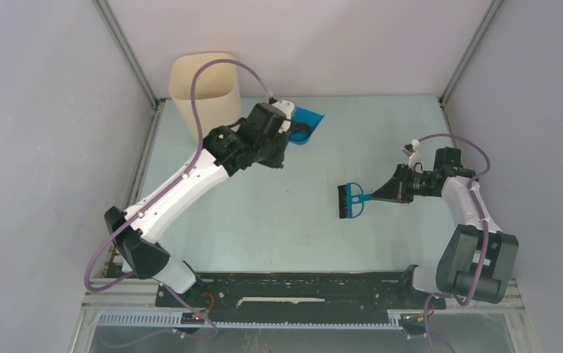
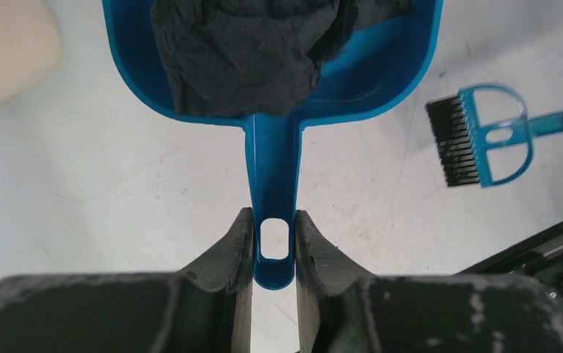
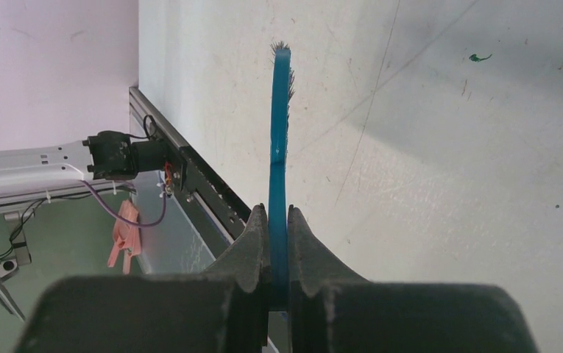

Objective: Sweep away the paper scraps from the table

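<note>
My left gripper (image 2: 274, 224) is shut on the handle of the blue dustpan (image 2: 274, 158). Crumpled black paper scraps (image 2: 241, 51) lie inside the pan. In the top view the dustpan (image 1: 309, 121) sits at the back of the pale green table (image 1: 285, 220), just right of the beige bin, with my left gripper (image 1: 282, 138) over its handle. My right gripper (image 3: 278, 220) is shut on the handle of the blue hand brush (image 3: 280, 132). The brush (image 1: 350, 200) hangs over mid-table, black bristles leftward, with my right gripper (image 1: 381, 193) to its right. No loose scraps show on the table.
A beige bin (image 1: 204, 92) stands at the back left corner, next to the dustpan. Metal frame posts and grey walls enclose the table. A black rail (image 1: 300, 283) runs along the near edge between the arm bases.
</note>
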### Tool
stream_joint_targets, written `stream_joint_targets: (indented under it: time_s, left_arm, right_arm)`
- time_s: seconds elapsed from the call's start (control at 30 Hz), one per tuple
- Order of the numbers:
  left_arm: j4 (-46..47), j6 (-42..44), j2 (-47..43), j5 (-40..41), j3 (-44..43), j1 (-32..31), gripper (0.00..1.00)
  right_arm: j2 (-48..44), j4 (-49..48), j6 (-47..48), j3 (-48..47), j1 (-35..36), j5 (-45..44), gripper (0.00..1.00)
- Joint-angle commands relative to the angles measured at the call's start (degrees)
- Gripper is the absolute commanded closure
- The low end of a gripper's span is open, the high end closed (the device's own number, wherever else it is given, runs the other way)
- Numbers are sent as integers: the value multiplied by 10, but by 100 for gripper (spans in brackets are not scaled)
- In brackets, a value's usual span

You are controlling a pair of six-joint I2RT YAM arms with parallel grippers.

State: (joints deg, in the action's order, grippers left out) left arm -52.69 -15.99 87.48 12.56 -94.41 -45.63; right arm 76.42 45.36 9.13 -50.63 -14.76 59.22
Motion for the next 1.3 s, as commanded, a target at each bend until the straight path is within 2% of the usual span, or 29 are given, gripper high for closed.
stream_joint_targets:
  time_s: [0.0,0.27,0.43,0.63,0.77,0.93,1.0,1.13,1.27]
  left_arm:
    - [-18,17,9,-30,-77,38,100]
    - [-43,14,52,-59,-214,99,100]
    - [-31,-10,76,-88,-267,140,100]
    - [19,-68,93,-159,-282,205,100]
    - [93,-106,86,-219,-247,256,100]
    - [285,-215,52,-346,-119,320,100]
    - [418,-291,42,-395,-48,352,100]
    - [703,-507,50,-474,63,411,100]
    - [955,-728,94,-483,124,448,100]
  right_arm:
    - [-5,-3,16,-19,7,-2,100]
    - [-4,-3,18,-21,7,-4,100]
    - [-6,1,22,-23,7,-5,100]
    - [-13,3,25,-23,5,-4,100]
    - [-16,4,26,-23,4,-5,100]
    - [-24,6,28,-22,3,-7,100]
    - [-27,7,30,-23,3,-7,100]
    - [-29,8,30,-23,1,-7,100]
    - [-31,9,31,-23,0,-7,100]
